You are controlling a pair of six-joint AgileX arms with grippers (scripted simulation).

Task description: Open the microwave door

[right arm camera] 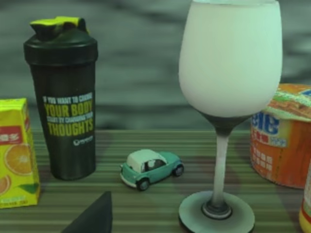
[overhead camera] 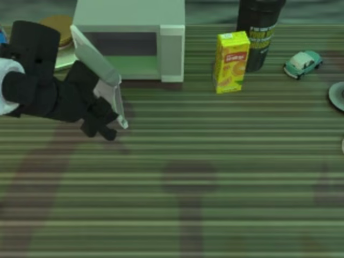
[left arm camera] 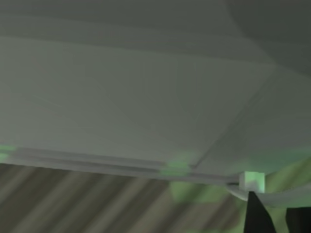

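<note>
The microwave (overhead camera: 134, 13) stands at the back of the table, left of centre. Its cavity is exposed, with a green floor. The microwave door (overhead camera: 97, 59) is swung out toward the front left, standing at a slant from its hinge side. My left gripper (overhead camera: 107, 128) is at the door's free edge, shut on the pale handle there. In the left wrist view the door (left arm camera: 121, 97) fills most of the picture, and my two dark fingers (left arm camera: 256, 216) straddle the handle bar (left arm camera: 286, 196). My right arm is parked beyond the top view's right edge.
Right of the oven stand a yellow juice carton (overhead camera: 231, 62), a black shaker bottle (overhead camera: 259, 32) and a small teal toy car (overhead camera: 302, 63). A wine glass base (overhead camera: 337, 95) sits at the right edge. An orange tub (right arm camera: 284, 136) stands behind the glass. A bun (overhead camera: 59, 27) lies behind my left arm.
</note>
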